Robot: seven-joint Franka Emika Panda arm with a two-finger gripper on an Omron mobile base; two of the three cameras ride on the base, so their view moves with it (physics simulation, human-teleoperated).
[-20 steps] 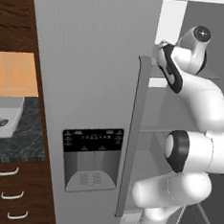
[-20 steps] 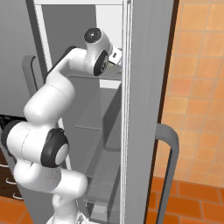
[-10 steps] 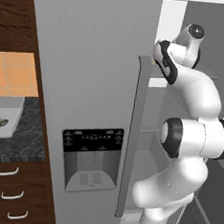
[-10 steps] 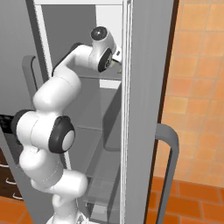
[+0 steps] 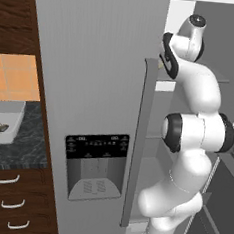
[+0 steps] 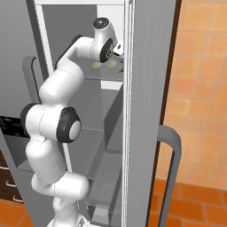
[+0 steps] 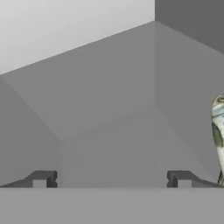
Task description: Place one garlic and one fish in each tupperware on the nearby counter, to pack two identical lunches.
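On the fridge shelf [image 6: 104,73], two garlics [image 6: 96,65] (pale).

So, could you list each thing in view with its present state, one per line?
gripper: open, empty, inside the fridge above a shelf.
fridge door: left one closed.
fish: lying on the fridge shelf, beside the gripper, untouched.
tupperware: on the counter, holding one fish.
drawers: closed.

Arm raised high, end effector [image 7: 111,178] spread wide with nothing gripped

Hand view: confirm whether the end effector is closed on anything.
No: the end effector stands wide open with bare fridge shelf between its fingertips, and the fish lies off to one side.
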